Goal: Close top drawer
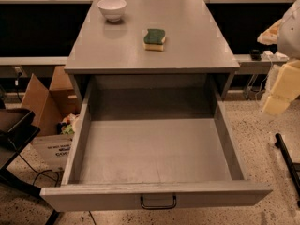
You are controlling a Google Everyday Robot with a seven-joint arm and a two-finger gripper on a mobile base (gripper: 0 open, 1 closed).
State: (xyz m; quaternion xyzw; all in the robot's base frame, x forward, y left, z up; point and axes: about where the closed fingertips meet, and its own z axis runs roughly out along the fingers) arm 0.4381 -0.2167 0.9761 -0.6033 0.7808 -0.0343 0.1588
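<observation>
The top drawer (154, 149) is pulled far out of the grey cabinet toward the camera. Its deep grey box is bare inside. Its flat front (93, 198) runs along the bottom of the view, with a small dark wire handle (158, 202) at its centre. My gripper (277, 97), cream-coloured, hangs at the right edge of the view, to the right of the drawer's right wall and above the floor, apart from the drawer.
The cabinet top (117, 41) carries a white bowl (112, 8) at the back left and a green-and-yellow sponge (154, 39) near the middle. A cardboard box (47, 102) and a dark stand (14, 130) are at the left. A dark bar (288, 158) lies on the speckled floor at the right.
</observation>
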